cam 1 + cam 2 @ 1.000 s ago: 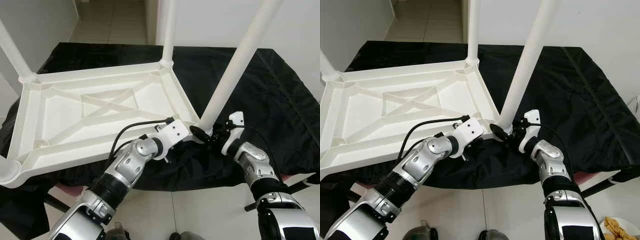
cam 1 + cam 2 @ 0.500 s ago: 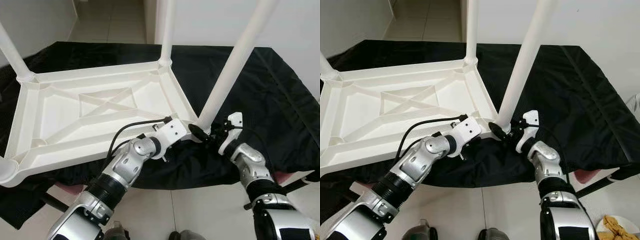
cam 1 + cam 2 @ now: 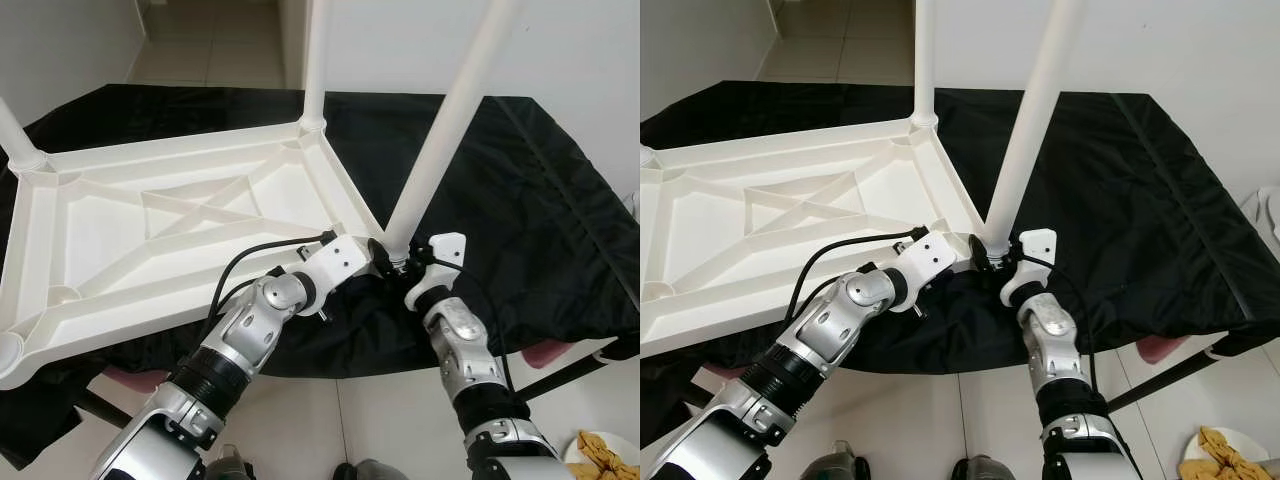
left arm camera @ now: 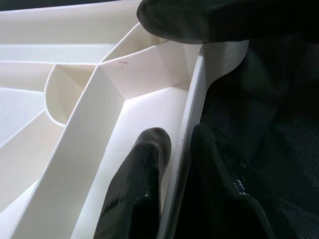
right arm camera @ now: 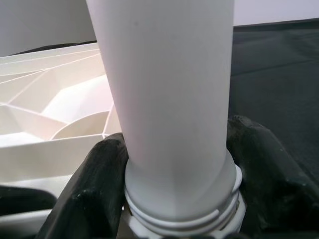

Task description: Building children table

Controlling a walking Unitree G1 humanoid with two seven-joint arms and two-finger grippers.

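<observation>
While our left claw [image 4: 174,164] pinches the upturned table's rim [image 4: 187,144], our right claw [image 5: 179,164] clenches a white leg [image 5: 169,99] — at its corner socket

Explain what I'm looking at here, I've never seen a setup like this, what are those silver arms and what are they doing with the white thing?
The silver arms belong to a humanoid robot. The two wide pictures come from cameras in its head, looking down; the two close-ups come from cameras on its wrists. An upside-down white plastic children's table lies on a black cloth-covered surface, legs pointing up. The left gripper pinches the table's thin side rim between its two black fingers. The right gripper clasps the base of the nearest white round leg, where it enters the corner socket. It appears to be fitting that leg.
</observation>
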